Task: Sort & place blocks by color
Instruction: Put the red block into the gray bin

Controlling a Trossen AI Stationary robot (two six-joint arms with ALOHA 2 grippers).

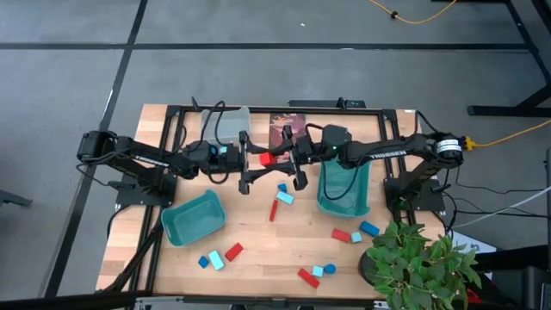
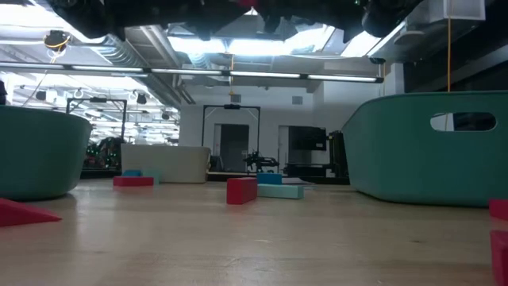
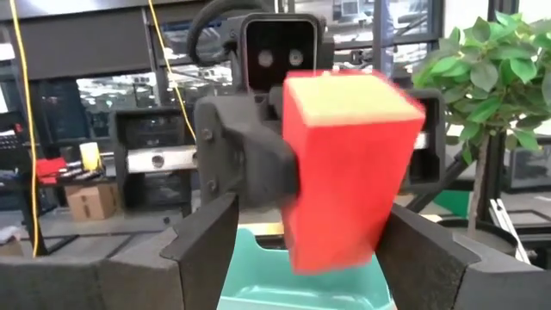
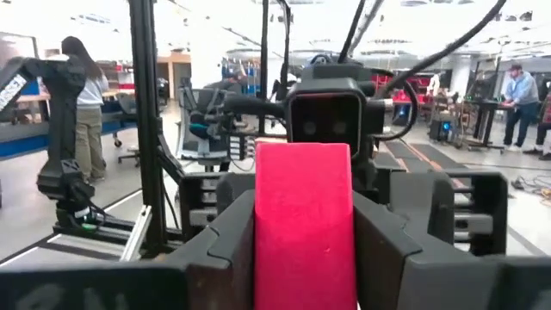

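Note:
My right gripper [image 1: 280, 159] holds a red block [image 1: 268, 158] high above the middle of the table. In the right wrist view the block [image 4: 303, 215] fills the gap between that gripper's fingers [image 4: 306, 207]. My left gripper [image 1: 256, 160] faces it from the table's left and is open. Its two fingers [image 3: 310, 222] stand on either side of the block's free end [image 3: 344, 172], with a gap showing on one side. More red, dark blue and cyan blocks lie on the table, among them a red one [image 2: 241, 190] and a cyan one [image 2: 279, 191]. My right gripper pinches the red block by two opposite side faces [image 4: 263, 232] between its two fingers. The fingers lie level and come from the table's right. The block is lifted clear of the table, and its other end [image 3: 344, 95] sticks out toward my left gripper.
A teal bin [image 1: 194, 217] sits near left and another teal bin [image 1: 344, 191] right of centre. A pale bin [image 1: 225, 125] and a dark picture card [image 1: 287, 126] are at the far edge. A potted plant [image 1: 422, 258] stands at the near right corner. Loose blocks [image 1: 307, 277] dot the near half.

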